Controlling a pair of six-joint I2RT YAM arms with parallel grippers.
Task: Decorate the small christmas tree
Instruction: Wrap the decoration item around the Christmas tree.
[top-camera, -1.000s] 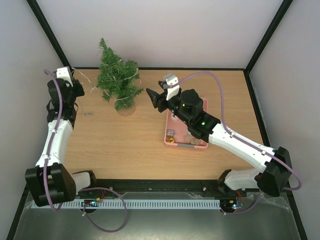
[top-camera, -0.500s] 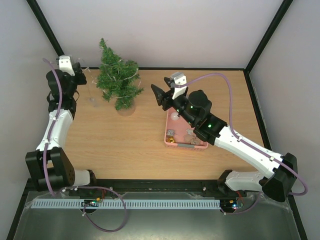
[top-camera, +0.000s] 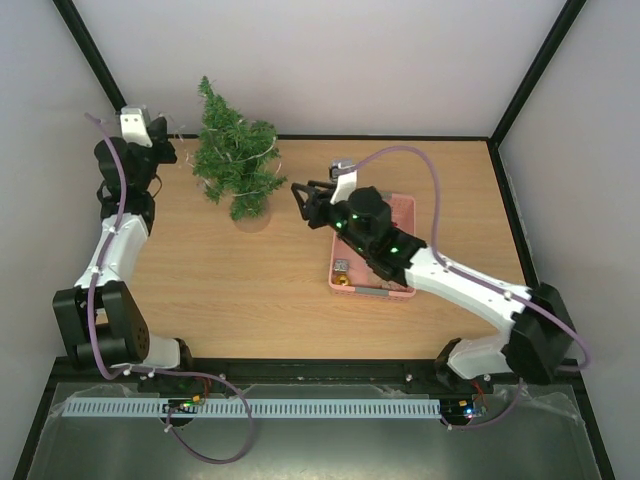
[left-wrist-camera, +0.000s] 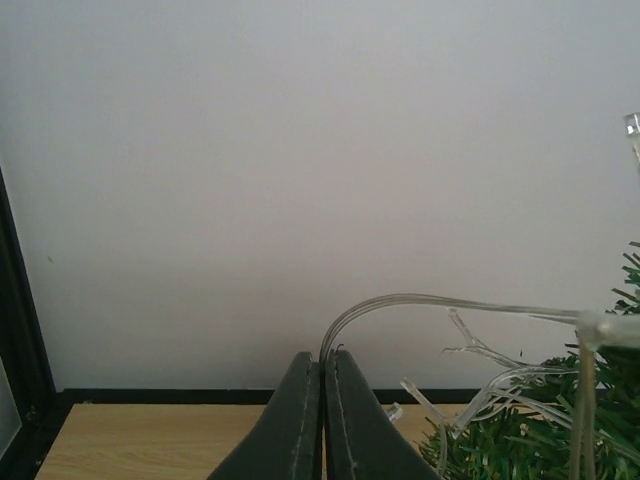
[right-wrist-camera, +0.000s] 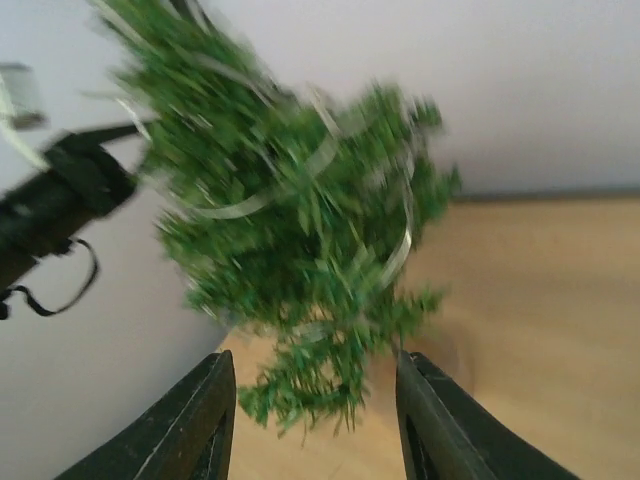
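Near the table's (top-camera: 230, 285) far-left corner, the left gripper (left-wrist-camera: 322, 360) pinches a clear light string (left-wrist-camera: 420, 299) (draped on the small christmas tree (top-camera: 238, 160)); the right gripper (top-camera: 300, 196) holds its 2 fingers (right-wrist-camera: 195, 420) apart, empty.

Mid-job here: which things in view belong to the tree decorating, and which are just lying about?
Job:
- small christmas tree
- clear light string, pinched in the shut left gripper and draped on the tree
- open right gripper, facing the tree
- small trinkets, probably decorations

Lying about:
- pink basket, only holding the trinkets
- purple cables on the arms
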